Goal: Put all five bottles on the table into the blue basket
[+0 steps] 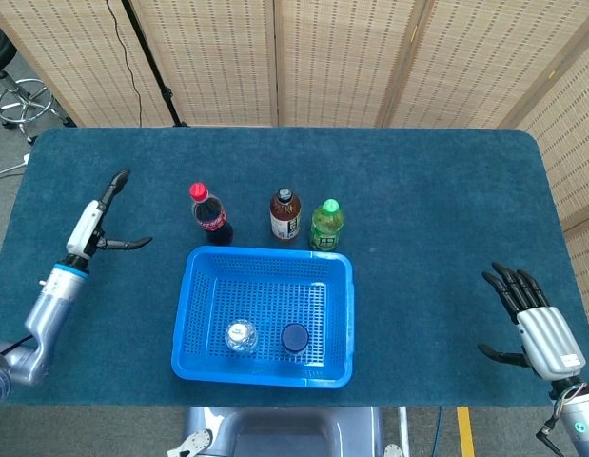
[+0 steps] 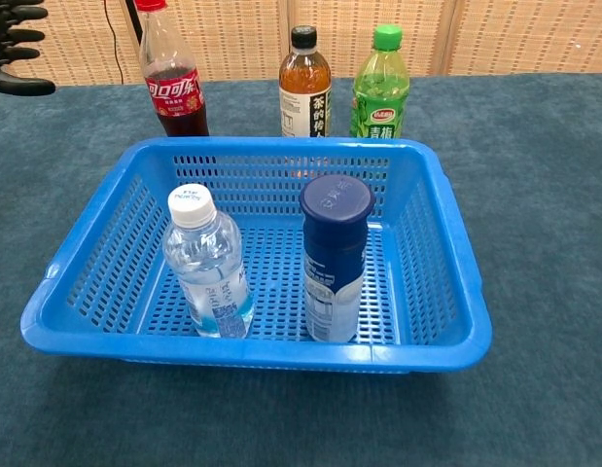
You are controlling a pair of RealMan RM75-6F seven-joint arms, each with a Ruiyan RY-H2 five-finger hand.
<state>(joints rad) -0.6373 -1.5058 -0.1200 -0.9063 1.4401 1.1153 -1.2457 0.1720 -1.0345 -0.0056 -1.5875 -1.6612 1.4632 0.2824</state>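
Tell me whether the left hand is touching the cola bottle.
Apart. In the head view the left hand hangs open well to the left of the cola bottle, with bare tabletop showing between its fingertips and the bottle.

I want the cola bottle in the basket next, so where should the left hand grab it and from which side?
Probably around the labelled body of the cola bottle, coming from the robot's left: it stands upright, that side is open, and the left hand is already there, while the tea bottle and blue basket crowd the other sides.
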